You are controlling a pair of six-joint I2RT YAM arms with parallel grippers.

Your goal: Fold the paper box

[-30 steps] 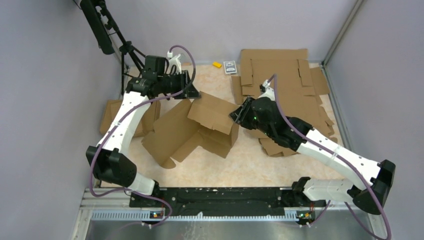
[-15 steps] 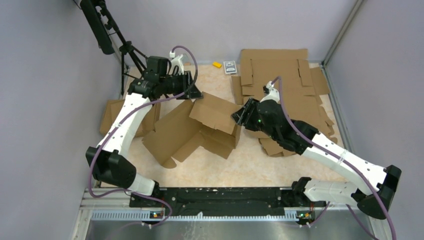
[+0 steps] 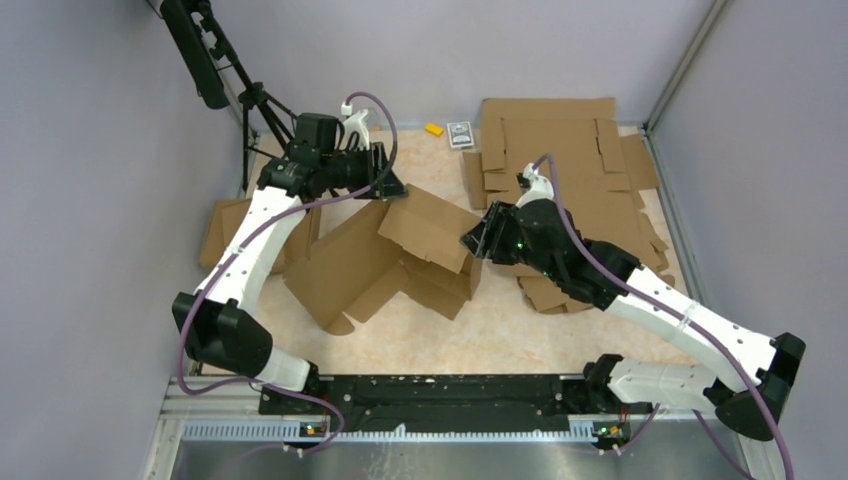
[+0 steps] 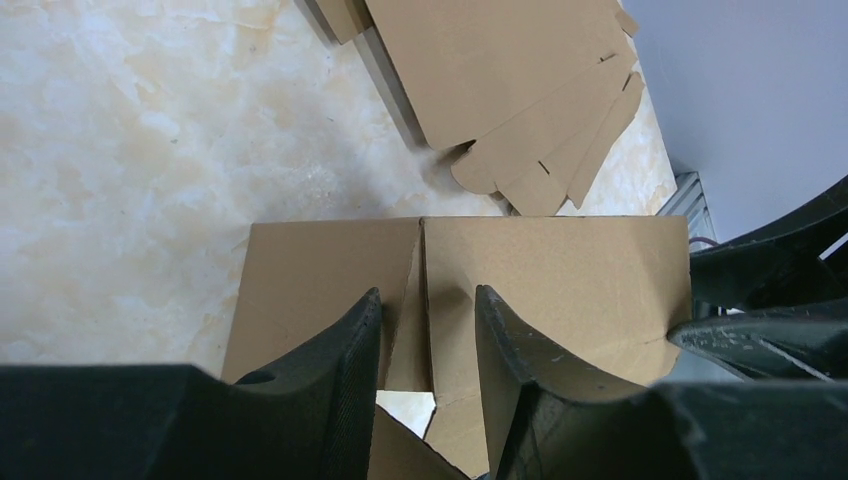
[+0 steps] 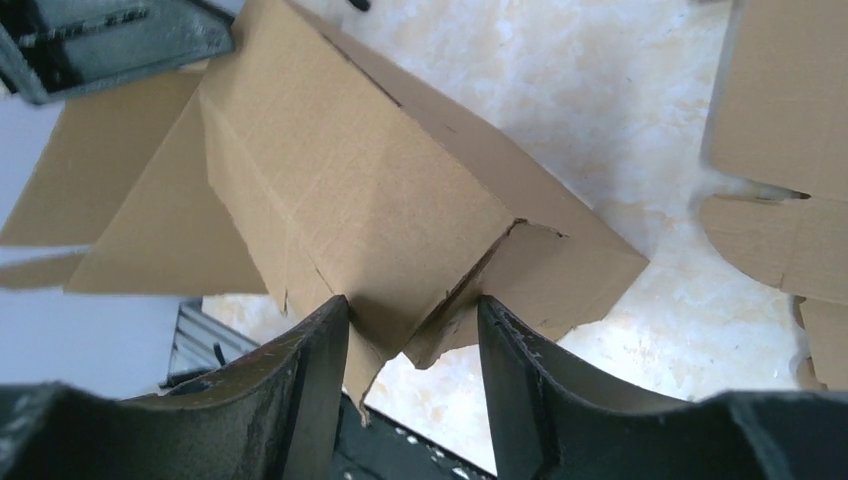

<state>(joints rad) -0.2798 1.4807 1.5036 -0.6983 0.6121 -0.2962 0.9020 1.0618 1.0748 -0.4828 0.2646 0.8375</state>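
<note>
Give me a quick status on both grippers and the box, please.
Left gripper open, over the box at its far-left corner. Right gripper open at its right corner. Box half folded. Nothing in the way.

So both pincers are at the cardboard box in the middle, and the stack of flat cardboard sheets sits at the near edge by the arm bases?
No: the stack of flat cardboard sheets lies at the far right, by the back wall, as the top view shows. The left pincer and right pincer are at the cardboard box.

White arm links (image 3: pixel 250 240), black joints (image 3: pixel 225 335), purple cables (image 3: pixel 372 96); black fingers (image 4: pixel 340 375) seemingly textured.
</note>
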